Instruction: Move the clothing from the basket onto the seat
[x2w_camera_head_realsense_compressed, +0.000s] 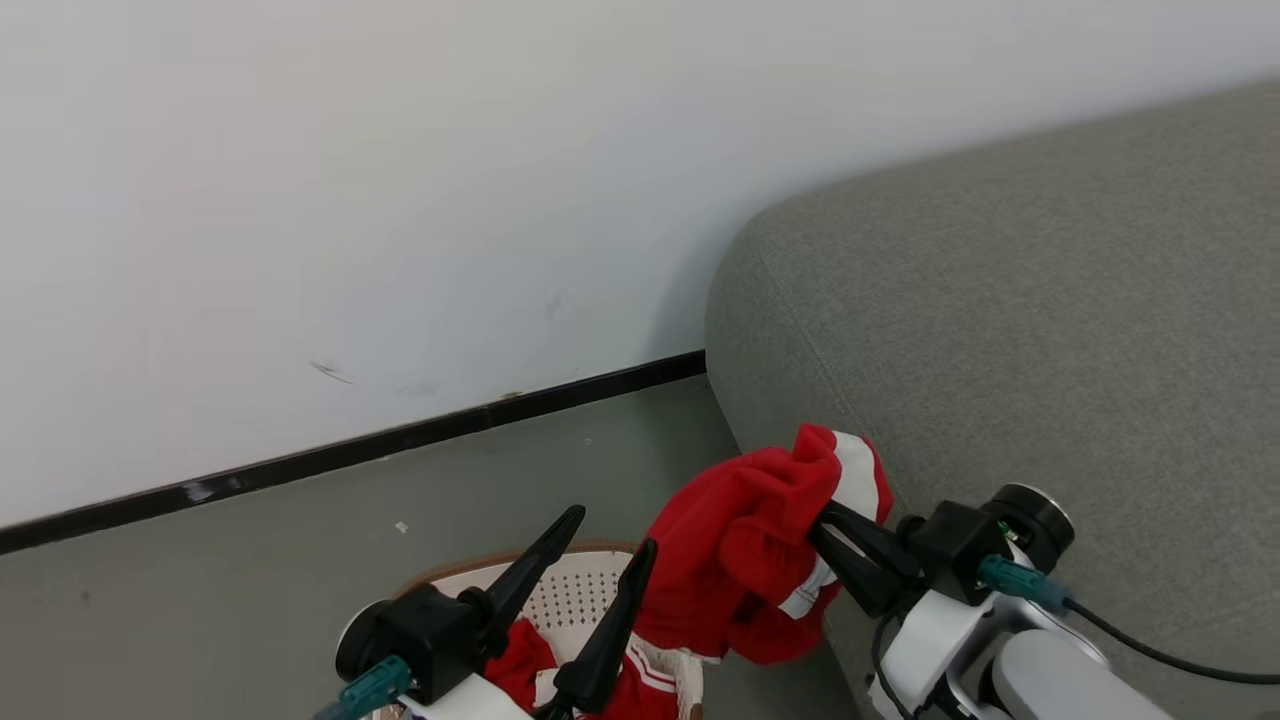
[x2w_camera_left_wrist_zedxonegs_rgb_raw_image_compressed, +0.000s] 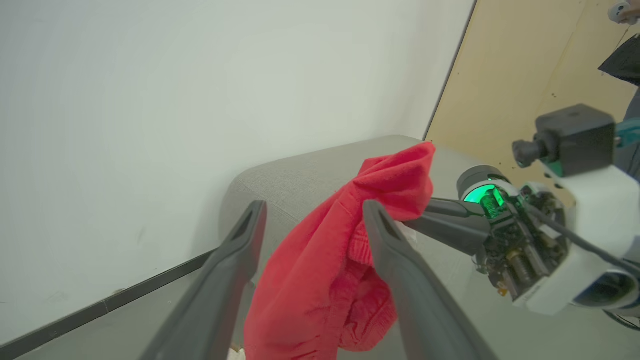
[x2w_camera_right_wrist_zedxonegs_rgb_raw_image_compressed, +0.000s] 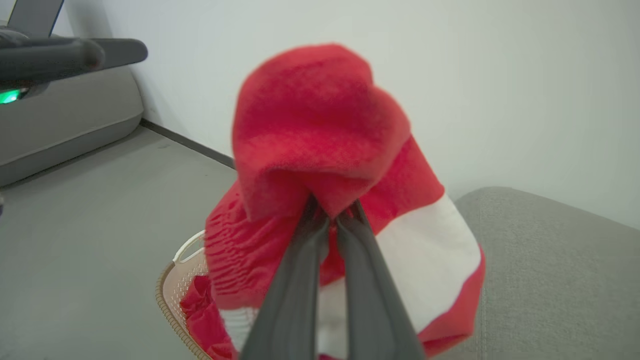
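The red clothing (x2w_camera_head_realsense_compressed: 745, 545) with white panels hangs lifted over the basket (x2w_camera_head_realsense_compressed: 575, 590), its lower end hanging free at the right rim. My right gripper (x2w_camera_head_realsense_compressed: 822, 520) is shut on a bunched fold of the clothing (x2w_camera_right_wrist_zedxonegs_rgb_raw_image_compressed: 320, 130), the two fingers pinched together in the right wrist view (x2w_camera_right_wrist_zedxonegs_rgb_raw_image_compressed: 331, 212). My left gripper (x2w_camera_head_realsense_compressed: 612, 530) stands open just left of the garment, above the basket, with nothing between its fingers. In the left wrist view its spread fingers frame the red cloth (x2w_camera_left_wrist_zedxonegs_rgb_raw_image_compressed: 325, 265). The grey-green seat (x2w_camera_head_realsense_compressed: 1050, 330) rises right behind the held clothing.
A white wall with a dark skirting board (x2w_camera_head_realsense_compressed: 400, 440) runs behind the grey floor (x2w_camera_head_realsense_compressed: 300, 560). The basket's brown rim (x2w_camera_right_wrist_zedxonegs_rgb_raw_image_compressed: 167, 310) shows below the cloth. A tan panel (x2w_camera_left_wrist_zedxonegs_rgb_raw_image_compressed: 525, 65) stands beyond the seat, and a second grey sofa (x2w_camera_right_wrist_zedxonegs_rgb_raw_image_compressed: 65, 120) shows at the far left.
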